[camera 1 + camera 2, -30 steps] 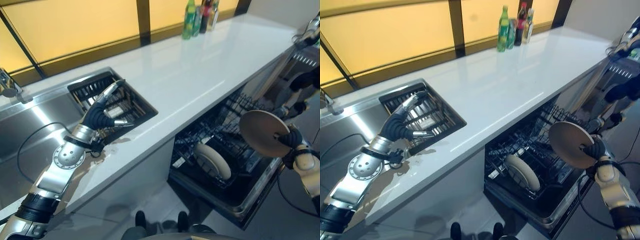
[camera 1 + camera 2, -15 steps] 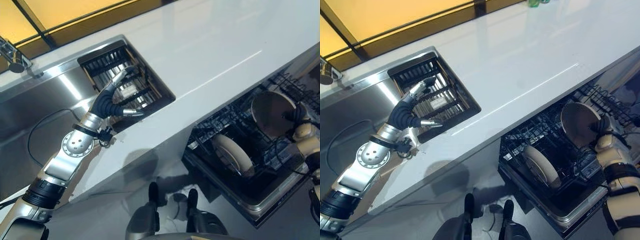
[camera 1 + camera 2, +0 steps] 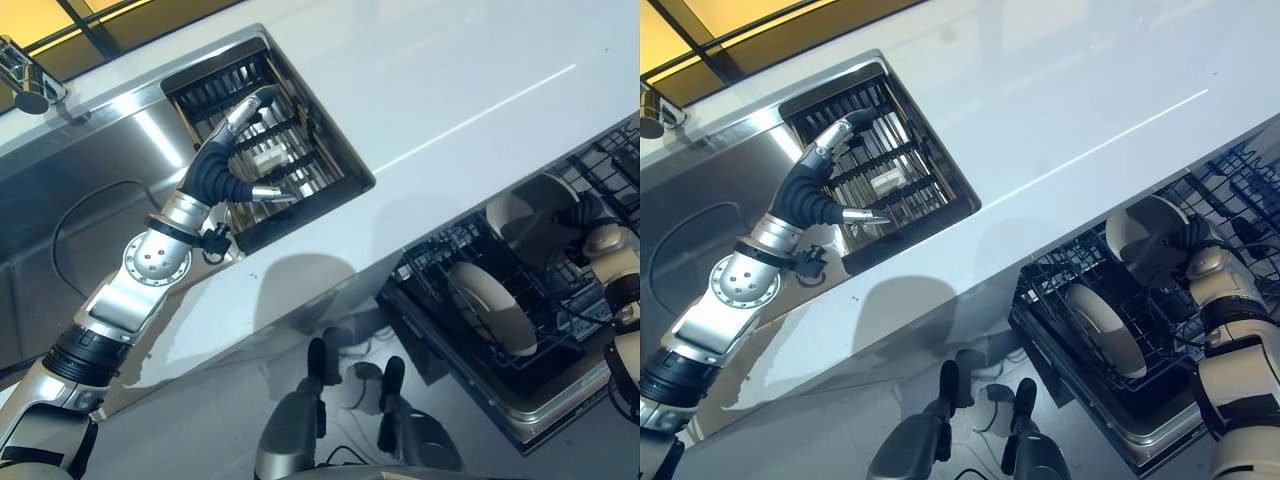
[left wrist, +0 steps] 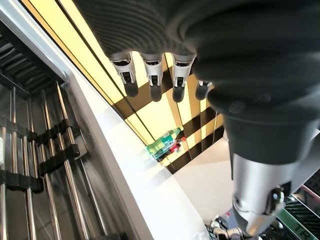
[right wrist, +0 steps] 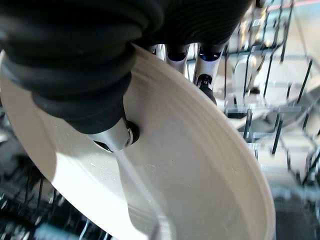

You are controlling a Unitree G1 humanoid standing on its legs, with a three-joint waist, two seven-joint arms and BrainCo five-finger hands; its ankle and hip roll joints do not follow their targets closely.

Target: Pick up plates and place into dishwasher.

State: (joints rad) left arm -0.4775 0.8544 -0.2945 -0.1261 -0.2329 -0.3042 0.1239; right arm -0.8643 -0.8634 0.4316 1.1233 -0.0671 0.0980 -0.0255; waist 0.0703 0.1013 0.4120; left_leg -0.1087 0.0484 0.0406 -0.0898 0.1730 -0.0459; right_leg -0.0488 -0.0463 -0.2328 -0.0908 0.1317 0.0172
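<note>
My right hand (image 3: pixel 592 228) is shut on a round off-white plate (image 3: pixel 522 213), thumb (image 5: pixel 118 138) on one face and fingers over the rim. The plate (image 5: pixel 195 170) stands almost upright, low among the wires of the open dishwasher's black lower rack (image 3: pixel 452 248). A second off-white plate (image 3: pixel 492 306) stands in the rack just in front of it. My left hand (image 3: pixel 236 148) hovers open over the black dish rack (image 3: pixel 318 176) in the sink, fingers (image 4: pixel 152 75) straight and holding nothing.
A white countertop (image 3: pixel 420 80) runs between the steel sink (image 3: pixel 90 190) and the dishwasher. A faucet (image 3: pixel 25 85) stands at the sink's far left. The dishwasher's pulled-out rack and door edge (image 3: pixel 545 415) jut out over the floor.
The camera has tilted downward. My right hand has lowered the plate from above the dishwasher into the rack, behind the standing plate. The left hand stays over the sink rack.
</note>
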